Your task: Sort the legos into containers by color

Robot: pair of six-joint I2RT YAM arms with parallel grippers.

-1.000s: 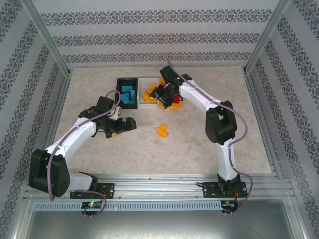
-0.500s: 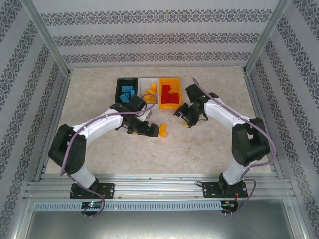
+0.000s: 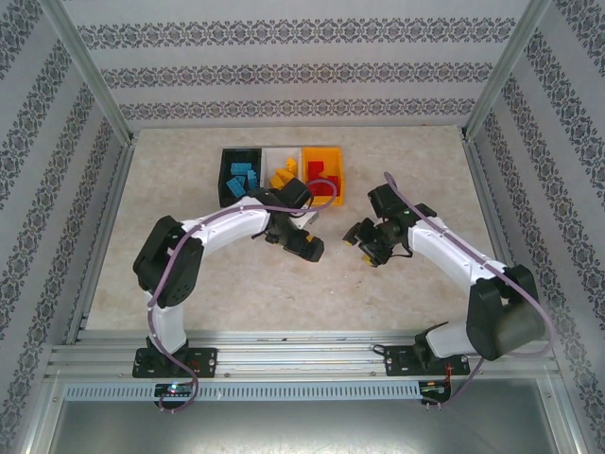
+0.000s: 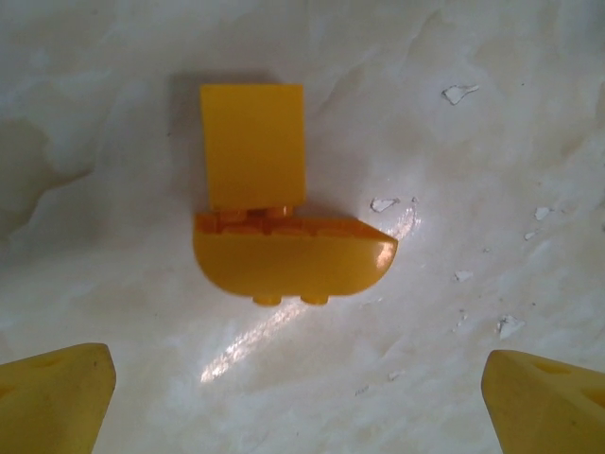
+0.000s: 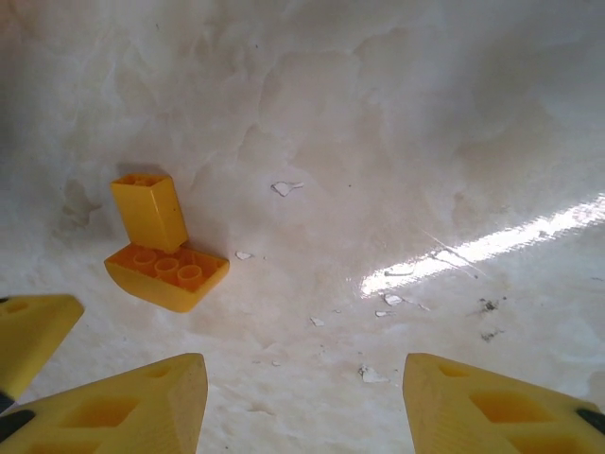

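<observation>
**Pick-up step: left arm lined up on the loose yellow legos**

Top view: my left fingers (image 3: 312,251) hang over the desk (image 3: 236,293) in front of the white container (image 3: 284,152), with the right fingers (image 3: 352,237) nearby. Left wrist: the square yellow lego (image 4: 253,147) touches the rounded yellow lego (image 4: 293,257); both lie on the desk ahead of my left fingers, which are spread and empty. Right wrist: the same pair lies off to the left, and the right fingers are parted, holding nothing. Next, I reckon, I lower the left, close on one piece and carry it to the white container.
</observation>
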